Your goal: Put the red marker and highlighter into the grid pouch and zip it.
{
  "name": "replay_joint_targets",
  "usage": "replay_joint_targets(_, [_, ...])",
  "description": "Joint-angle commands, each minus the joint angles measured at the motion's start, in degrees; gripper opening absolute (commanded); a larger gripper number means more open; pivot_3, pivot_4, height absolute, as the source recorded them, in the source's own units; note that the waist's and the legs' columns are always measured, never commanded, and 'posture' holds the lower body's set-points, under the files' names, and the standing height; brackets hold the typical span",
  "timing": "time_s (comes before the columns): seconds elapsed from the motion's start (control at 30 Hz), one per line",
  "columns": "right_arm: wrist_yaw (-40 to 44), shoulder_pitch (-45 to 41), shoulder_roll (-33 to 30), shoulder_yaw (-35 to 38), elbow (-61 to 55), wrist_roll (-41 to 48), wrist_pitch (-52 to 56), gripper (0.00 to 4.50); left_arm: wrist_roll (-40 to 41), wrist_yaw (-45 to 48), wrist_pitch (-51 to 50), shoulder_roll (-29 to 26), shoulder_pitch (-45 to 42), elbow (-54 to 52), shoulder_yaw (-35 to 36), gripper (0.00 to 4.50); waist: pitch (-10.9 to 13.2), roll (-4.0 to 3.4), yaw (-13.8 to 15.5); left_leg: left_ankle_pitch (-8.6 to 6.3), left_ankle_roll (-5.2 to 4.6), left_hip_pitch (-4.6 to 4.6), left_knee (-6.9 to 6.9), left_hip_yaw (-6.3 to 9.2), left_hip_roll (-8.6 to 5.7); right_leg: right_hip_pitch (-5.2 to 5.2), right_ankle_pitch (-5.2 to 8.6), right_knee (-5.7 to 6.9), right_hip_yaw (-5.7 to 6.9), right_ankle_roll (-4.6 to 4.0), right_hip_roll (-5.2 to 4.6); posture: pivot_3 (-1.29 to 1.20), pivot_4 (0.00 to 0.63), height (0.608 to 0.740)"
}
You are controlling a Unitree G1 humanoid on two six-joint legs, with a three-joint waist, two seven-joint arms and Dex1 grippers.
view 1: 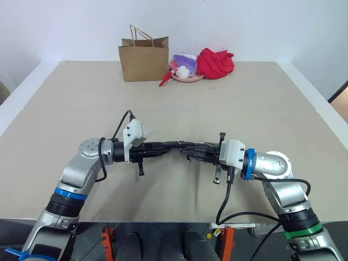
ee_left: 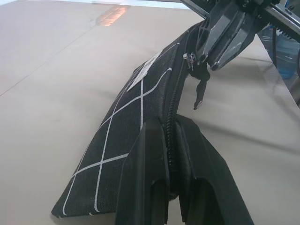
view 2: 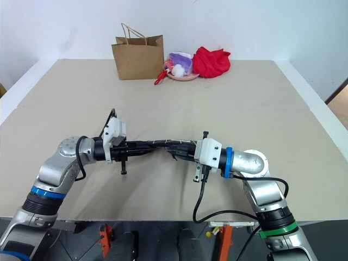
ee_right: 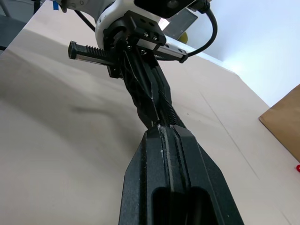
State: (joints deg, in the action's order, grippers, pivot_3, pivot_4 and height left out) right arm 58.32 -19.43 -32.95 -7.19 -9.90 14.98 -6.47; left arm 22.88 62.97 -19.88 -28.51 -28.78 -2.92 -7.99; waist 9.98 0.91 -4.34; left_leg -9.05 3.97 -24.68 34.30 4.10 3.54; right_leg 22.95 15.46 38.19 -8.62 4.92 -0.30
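The left gripper [view 1: 145, 148] is clamped on one end of the pouch [ee_left: 136, 122], pinching its zipper edge. The pouch hangs stretched in the air between both arms, above the table [view 1: 65, 109], with bare tabletop on every side. The right gripper [view 1: 209, 153] is closed on the pouch's other end, by the zipper pull [ee_left: 200, 91]. Far back, near the table's rear edge, stand a paper bag [view 1: 144, 57], a pink bowl [view 1: 185, 76] and a red cloth [view 1: 215, 63].
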Motion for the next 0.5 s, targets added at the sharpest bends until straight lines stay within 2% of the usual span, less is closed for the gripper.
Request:
replay_joint_targets(0.03, [-3.1,0.0,0.4,3.9,-2.7,3.1,2.9,0.06,0.0,-0.1,1.3,0.0,-1.2,-1.1,0.8,0.0,0.0,0.0,0.0,0.0,0.0,0.0,0.0,0.0,0.0,0.0,0.0,0.0,0.0,0.0,0.0,0.0,0.15,0.74])
replay_joint_targets(0.23, [-6.7,3.7,-3.2,12.2,-4.2,4.7,5.8,0.06,-0.2,-0.2,1.6,-0.1,-1.2,-0.6,1.2,0.0,0.0,0.0,0.1,0.0,0.0,-0.01,0.01,0.0,0.0,-0.01,0.0,0.0,0.0,0.0,-0.01,0.0,0.15,0.74])
replay_joint_targets(0.5, [-7.8,10.1,-7.6,20.3,-3.4,3.9,4.2,0.06,-0.7,0.0,2.4,-0.5,-0.7,0.0,1.0,0.0,0.0,-0.01,0.1,0.0,-0.01,0.02,0.01,0.0,0.0,-0.03,0.0,0.01,0.0,-0.01,0.0,0.0,0.15,0.74])
